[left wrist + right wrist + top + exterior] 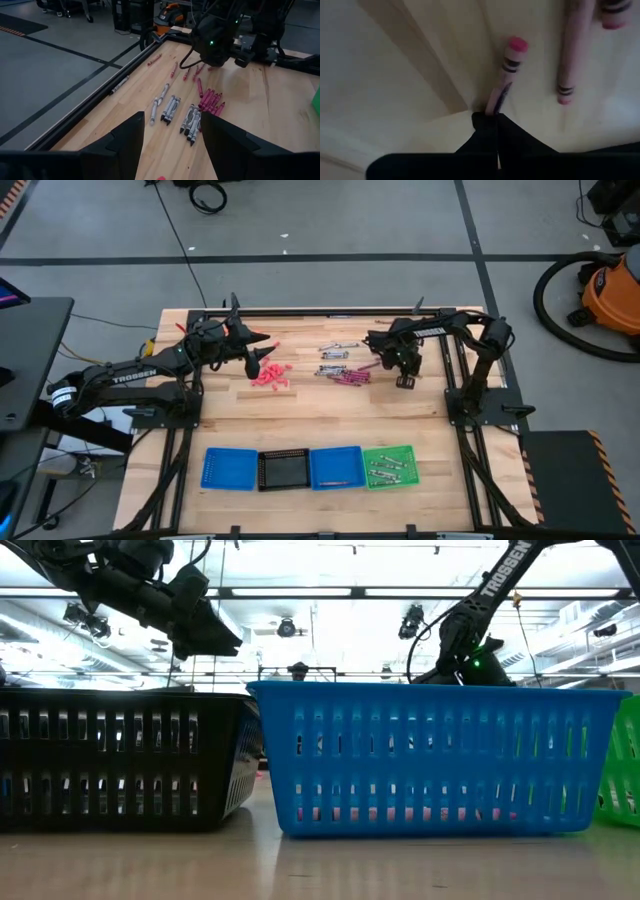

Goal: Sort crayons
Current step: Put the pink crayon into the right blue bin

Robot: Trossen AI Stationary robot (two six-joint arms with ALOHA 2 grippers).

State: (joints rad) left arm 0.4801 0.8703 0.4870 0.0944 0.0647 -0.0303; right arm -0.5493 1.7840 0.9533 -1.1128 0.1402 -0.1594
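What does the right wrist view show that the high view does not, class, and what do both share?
Only the right wrist view shows the right gripper shut beside one magenta crayon, lying on the wood.

Only the high view shows the four trays, the silver crayons, the pile of small pink pieces and the left gripper above that pile.

Both show the right gripper at the magenta crayons on the wooden table.

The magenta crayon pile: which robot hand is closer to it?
Right. The right gripper sits just beside the magenta crayon pile, shut next to one crayon. The left gripper hovers farther off, over the small pink pieces.
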